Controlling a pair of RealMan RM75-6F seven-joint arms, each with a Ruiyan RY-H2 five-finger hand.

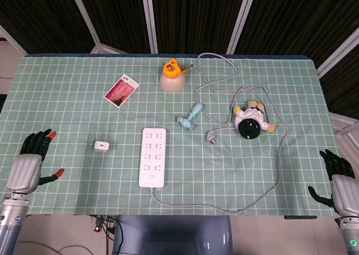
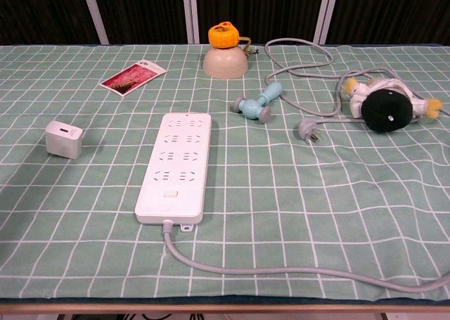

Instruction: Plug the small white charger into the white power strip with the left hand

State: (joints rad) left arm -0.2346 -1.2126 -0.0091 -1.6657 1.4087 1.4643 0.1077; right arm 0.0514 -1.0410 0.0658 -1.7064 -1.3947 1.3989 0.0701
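Observation:
The small white charger (image 1: 101, 147) (image 2: 64, 138) lies on the green checked cloth, left of the white power strip (image 1: 152, 156) (image 2: 176, 164). The strip lies lengthwise near the table's front, sockets up, nothing plugged in. My left hand (image 1: 31, 161) hovers over the table's left front edge, well left of the charger, fingers apart and holding nothing. Over at the right front edge, my right hand (image 1: 338, 174) is likewise open and empty. Neither hand shows in the chest view.
The strip's grey cable (image 1: 279, 165) loops right and back to a loose plug (image 1: 211, 137) (image 2: 308, 129). A light-blue tool (image 1: 189, 119), a toy figure with a black head (image 1: 250, 120), an upturned bowl with an orange toy (image 1: 173, 75) and a red card (image 1: 120, 90) lie further back.

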